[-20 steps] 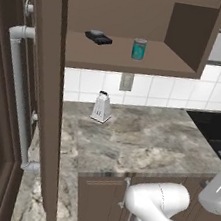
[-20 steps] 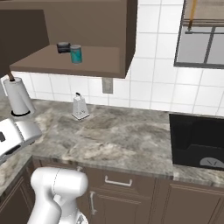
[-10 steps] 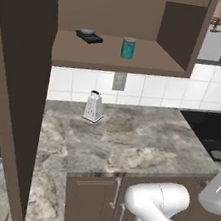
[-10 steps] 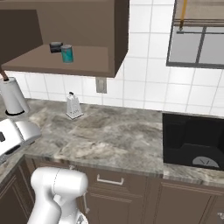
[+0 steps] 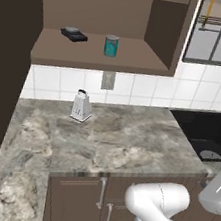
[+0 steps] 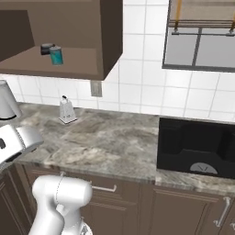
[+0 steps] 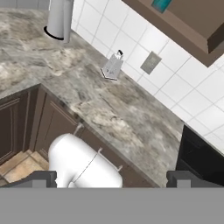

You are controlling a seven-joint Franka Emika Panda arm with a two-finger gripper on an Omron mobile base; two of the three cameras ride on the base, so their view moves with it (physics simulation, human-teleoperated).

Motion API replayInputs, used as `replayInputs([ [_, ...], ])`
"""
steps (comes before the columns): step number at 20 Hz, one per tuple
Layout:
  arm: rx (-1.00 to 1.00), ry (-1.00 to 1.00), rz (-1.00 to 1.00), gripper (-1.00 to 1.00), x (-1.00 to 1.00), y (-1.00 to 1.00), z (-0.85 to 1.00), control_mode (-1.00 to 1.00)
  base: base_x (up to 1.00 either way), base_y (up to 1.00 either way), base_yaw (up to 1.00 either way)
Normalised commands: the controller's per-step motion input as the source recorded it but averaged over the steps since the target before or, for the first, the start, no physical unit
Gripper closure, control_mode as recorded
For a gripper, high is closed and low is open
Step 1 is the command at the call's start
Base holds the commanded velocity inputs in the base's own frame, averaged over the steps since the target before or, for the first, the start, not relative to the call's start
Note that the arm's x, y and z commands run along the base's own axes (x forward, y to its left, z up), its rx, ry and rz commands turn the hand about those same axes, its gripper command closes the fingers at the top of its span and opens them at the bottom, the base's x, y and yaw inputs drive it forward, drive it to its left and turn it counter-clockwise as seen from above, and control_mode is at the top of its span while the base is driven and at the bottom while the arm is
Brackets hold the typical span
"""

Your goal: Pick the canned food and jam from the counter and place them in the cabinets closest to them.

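We see the canned food [image 5: 111, 46] already upright on the shelf of the cabinets [image 5: 161, 24], near the front edge and just right of a small dark scale [image 5: 74, 34], so that half of the job looks done. The jam is not in sight from here. On the bench [image 5: 127, 145] a metal grater [image 5: 81, 106] stands by the far tiled wall, out of the way. Our hand [image 7: 112, 178] is released, its fingers spread wide and holding nothing, pulled back over the base cupboards [image 6: 183, 206], likely free to go seek the jam.
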Motion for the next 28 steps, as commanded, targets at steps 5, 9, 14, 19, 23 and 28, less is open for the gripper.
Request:
replayInputs([
  [5,0.0,0.0,0.0,-1.0,0.0,0.0,0.0,1.0,0.0,-0.41,0.0],
  [9,0.0,0.0,0.0,-1.0,0.0,0.0,0.0,1.0,0.0,-0.41,0.0],
  [14,0.0,0.0,0.0,-1.0,0.0,0.0,0.0,1.0,0.0,-0.4,0.0],
  [19,0.0,0.0,0.0,-1.0,0.0,0.0,0.0,1.0,0.0,-0.4,0.0],
  [23,0.0,0.0,0.0,-1.0,0.0,0.0,0.0,1.0,0.0,-0.42,0.0],
  [28,0.0,0.0,0.0,-1.0,0.0,0.0,0.0,1.0,0.0,-0.44,0.0],
])
